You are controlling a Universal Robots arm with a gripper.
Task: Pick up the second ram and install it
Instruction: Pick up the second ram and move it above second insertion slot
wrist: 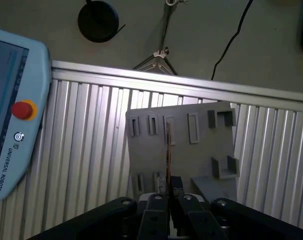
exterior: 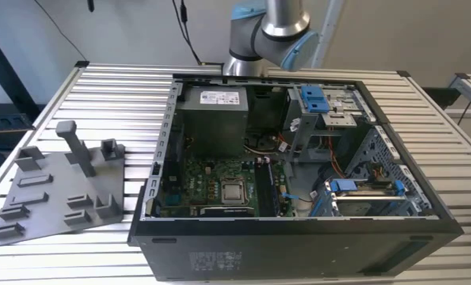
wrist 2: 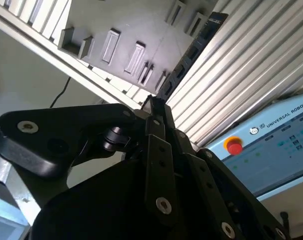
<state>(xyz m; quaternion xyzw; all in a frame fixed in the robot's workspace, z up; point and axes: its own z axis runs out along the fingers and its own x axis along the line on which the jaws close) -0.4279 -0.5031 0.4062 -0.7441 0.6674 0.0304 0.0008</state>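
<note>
one hand (wrist: pixel 167 196) pinching the second ram (wrist: pixel 167 150), one grey fixture plate (wrist: pixel 201 155)

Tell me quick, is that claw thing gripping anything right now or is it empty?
The gripper: closed, holding the second ram, a thin dark stick pinched between its fingers.

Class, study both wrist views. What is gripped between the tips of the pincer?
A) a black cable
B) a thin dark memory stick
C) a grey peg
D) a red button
B: in both wrist views a thin dark memory stick juts out from between the closed tips of the pincer, with the grey plate lying beyond it.
</note>
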